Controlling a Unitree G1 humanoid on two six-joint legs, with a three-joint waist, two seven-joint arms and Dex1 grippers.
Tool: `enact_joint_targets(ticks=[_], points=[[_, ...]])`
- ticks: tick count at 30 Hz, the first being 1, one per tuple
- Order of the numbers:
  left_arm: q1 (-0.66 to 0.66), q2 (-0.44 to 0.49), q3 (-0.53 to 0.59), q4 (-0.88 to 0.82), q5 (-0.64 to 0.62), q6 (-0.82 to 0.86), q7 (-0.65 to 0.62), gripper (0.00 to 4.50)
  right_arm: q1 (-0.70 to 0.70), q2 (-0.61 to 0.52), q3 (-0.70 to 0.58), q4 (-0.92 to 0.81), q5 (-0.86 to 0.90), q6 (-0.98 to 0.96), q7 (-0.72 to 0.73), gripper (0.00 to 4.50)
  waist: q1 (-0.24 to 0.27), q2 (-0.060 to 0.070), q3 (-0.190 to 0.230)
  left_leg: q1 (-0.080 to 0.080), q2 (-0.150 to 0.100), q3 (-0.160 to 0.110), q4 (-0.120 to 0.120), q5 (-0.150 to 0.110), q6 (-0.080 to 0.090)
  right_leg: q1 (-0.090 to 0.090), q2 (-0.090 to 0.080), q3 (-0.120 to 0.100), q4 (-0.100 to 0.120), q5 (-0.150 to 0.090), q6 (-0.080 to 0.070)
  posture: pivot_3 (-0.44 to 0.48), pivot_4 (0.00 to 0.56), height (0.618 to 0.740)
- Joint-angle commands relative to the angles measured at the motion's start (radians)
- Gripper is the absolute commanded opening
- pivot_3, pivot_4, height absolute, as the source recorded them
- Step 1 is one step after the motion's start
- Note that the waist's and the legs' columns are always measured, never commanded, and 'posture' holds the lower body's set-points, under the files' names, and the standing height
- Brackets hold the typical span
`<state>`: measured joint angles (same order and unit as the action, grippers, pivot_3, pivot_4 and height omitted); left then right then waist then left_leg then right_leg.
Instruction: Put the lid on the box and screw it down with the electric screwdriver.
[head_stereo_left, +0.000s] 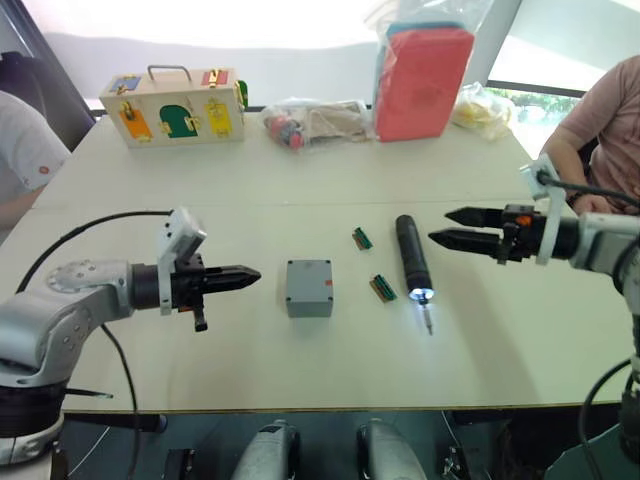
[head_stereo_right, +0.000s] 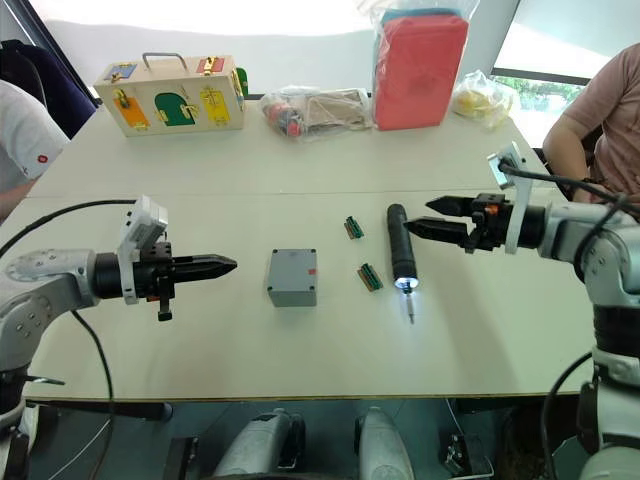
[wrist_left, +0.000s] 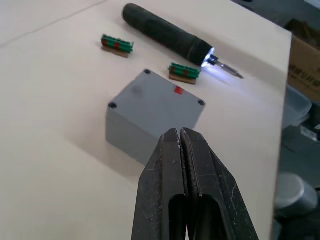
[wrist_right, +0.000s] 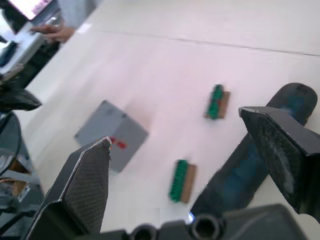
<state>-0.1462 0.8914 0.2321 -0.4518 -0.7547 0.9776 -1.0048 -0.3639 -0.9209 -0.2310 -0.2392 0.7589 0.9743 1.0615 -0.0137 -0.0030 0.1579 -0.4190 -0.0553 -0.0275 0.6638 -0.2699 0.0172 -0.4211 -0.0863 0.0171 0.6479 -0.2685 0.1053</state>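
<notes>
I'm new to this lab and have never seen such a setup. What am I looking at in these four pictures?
A two-armed humanoid robot stands at a pale table. Two pictures come from cameras on its head, two from cameras on its wrists. The left gripper is shut and empty; the right gripper is open, beside the slim dark pen-shaped electric screwdriver, whose tip light glows. Between the arms sits a small square grey plastic box, lid on, with two small green connector pieces nearby. Farther back are a wooden box with coloured latches and a red bagged block. People sit at both sides.
</notes>
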Motion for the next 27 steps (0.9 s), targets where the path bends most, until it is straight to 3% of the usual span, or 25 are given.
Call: enact_joint_targets(ticks=[1, 15, 27], points=[[0.151, 0.055, 0.043, -0.036, 0.017, -0.014, -0.032, 0.0, 0.215, -0.022, 0.071, -0.213, -0.051, -0.126, 0.061, 4.46, 0.002, 0.001, 0.001, 0.002, 0.0, 0.0, -0.001, 0.0, 0.0, 0.001, 0.0, 0.0, 0.0, 0.0, 0.0, 0.0, 0.15, 0.738], [0.35, 0.075, 0.072, -0.135, -0.052, -0.016, -0.031, 0.0, 0.414, -0.11, 0.093, -0.377, -0.008, -0.149, 0.12, 4.46, 0.025, 0.0, 0.001, 0.009, 0.0, 0.0, -0.007, -0.002, 0.002, 0.013, -0.004, 0.0, -0.016, -0.002, -0.004, 0.0, 0.15, 0.738], [0.377, 0.07, 0.066, -0.138, -0.08, -0.022, -0.009, 0.0, 0.451, -0.13, 0.132, -0.394, -0.011, -0.171, 0.142, 4.46, 0.027, 0.0, 0.001, 0.01, 0.0, 0.001, -0.006, -0.003, 0.002, 0.014, -0.004, 0.0, -0.018, -0.002, -0.006, 0.0, 0.15, 0.738]])
